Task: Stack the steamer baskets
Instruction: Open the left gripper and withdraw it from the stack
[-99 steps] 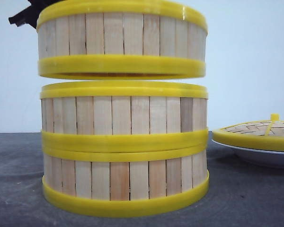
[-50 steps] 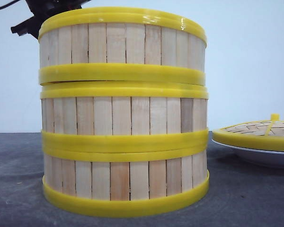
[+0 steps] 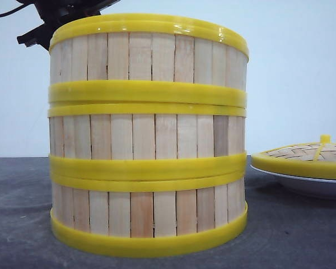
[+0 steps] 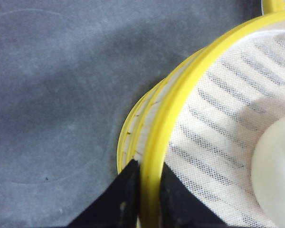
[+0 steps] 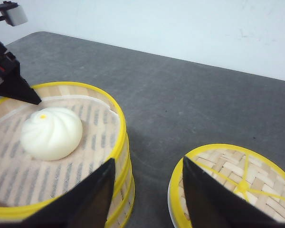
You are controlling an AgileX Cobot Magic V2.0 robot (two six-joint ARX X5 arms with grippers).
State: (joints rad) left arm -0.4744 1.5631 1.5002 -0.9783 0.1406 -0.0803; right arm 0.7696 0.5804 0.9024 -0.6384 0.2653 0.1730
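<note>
Three steamer baskets stand stacked near the table's front. The top basket (image 3: 148,56) rests on the middle one (image 3: 145,134), which sits on the bottom one (image 3: 148,213), rims touching. My left gripper (image 4: 148,164) is shut on the top basket's yellow rim (image 4: 180,90), one finger inside and one outside. In the front view only its black arm (image 3: 50,22) shows behind the stack. A white bun (image 5: 51,133) lies on the cloth liner inside the top basket. My right gripper (image 5: 148,160) hangs open and empty above the gap between the stack and the lid.
A woven yellow-rimmed lid (image 3: 305,157) with a knob lies on a white plate (image 3: 313,186) to the right of the stack, also in the right wrist view as the lid (image 5: 237,185). Dark grey table (image 3: 291,235) surrounds them.
The top basket, held by my left gripper, came down from a gap above the stack and now sits on the middle basket.
</note>
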